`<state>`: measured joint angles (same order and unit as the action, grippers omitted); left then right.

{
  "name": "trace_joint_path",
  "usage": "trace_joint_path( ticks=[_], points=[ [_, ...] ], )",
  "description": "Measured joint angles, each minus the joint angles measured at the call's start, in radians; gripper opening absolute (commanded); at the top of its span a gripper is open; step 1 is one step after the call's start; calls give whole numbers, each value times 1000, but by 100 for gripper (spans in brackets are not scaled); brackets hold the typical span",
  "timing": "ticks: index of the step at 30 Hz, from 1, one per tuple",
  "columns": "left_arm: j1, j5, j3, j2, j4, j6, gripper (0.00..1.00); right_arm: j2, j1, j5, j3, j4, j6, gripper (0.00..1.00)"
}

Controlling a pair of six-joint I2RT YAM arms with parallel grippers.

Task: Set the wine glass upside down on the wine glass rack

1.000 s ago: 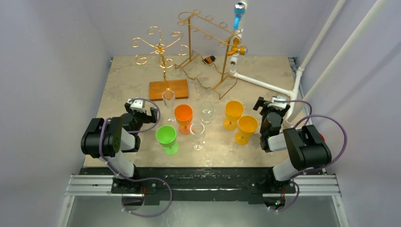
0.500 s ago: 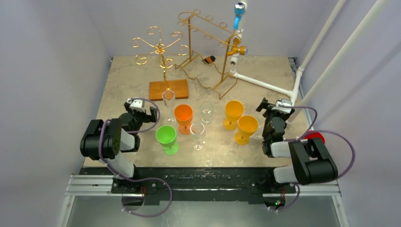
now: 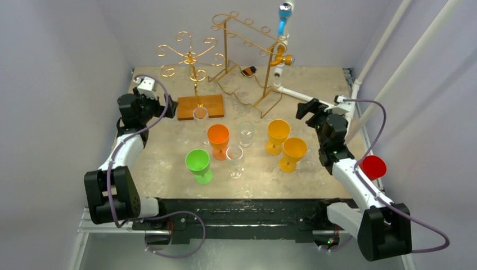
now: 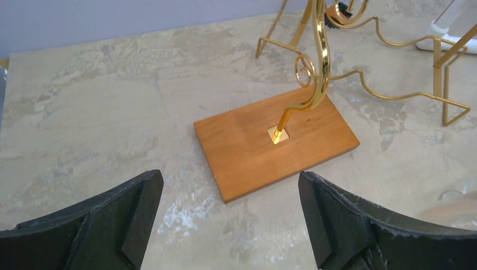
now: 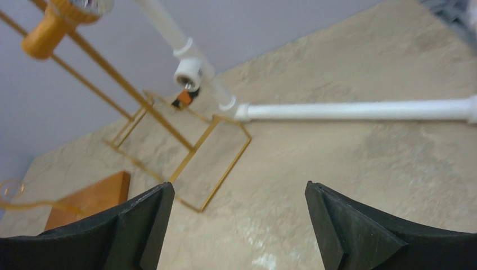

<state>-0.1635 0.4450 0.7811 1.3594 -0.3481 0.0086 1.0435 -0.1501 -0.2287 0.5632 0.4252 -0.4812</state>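
Note:
Several wine glasses stand upright mid-table: three clear ones point(image 3: 200, 115) point(image 3: 246, 134) point(image 3: 234, 160), an orange one point(image 3: 218, 138), a green one point(image 3: 198, 165) and two yellow ones point(image 3: 278, 134) point(image 3: 293, 152). The gold scroll wine glass rack point(image 3: 191, 58) rises from a wooden base point(image 3: 200, 106) point(image 4: 275, 140). A gold wire rack point(image 3: 247, 53) point(image 5: 191, 152) stands to its right. My left gripper point(image 3: 153, 106) point(image 4: 230, 225) hangs open left of the wooden base, holding nothing. To the right of the yellow glasses, my right gripper point(image 3: 312, 111) point(image 5: 239, 225) is open too.
A white pipe point(image 3: 312, 99) point(image 5: 360, 109) lies along the back right of the table, with an upright stand carrying orange and blue fittings point(image 3: 283, 34). A red glass stands on the table near its right edge beside the right arm.
Both arms have unfolded from near the front edge. The left gripper swung to the back left beside the wooden base; the right gripper rose and reached toward the back right. No glass has moved.

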Motion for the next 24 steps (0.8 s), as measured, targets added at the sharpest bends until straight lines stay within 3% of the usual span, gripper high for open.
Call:
trace_joint_path(
  ticks=[2,6,9,11,17,20,24],
  points=[
    [-33,35,25,-26,101,-8,100,-18,-13,70,0,-75,-9,99],
    [-79,88,83,-42,293,-16,98,-61,-110,45,33,-227,0,99],
    [-85,126,122,-60,409,-15,84,-93,-251,-47,94,-324,14,99],
    [-84,150,146,-85,473,-23,81,-113,-334,-114,134,-370,19,99],
    [-84,175,315,-156,622,-52,90,-104,-489,-286,275,-500,29,99],
    [-84,174,429,-161,676,-61,98,-34,-573,-366,384,-559,33,99],
    [-84,183,550,-156,732,-103,100,77,-698,-440,514,-631,47,99]
  ],
)
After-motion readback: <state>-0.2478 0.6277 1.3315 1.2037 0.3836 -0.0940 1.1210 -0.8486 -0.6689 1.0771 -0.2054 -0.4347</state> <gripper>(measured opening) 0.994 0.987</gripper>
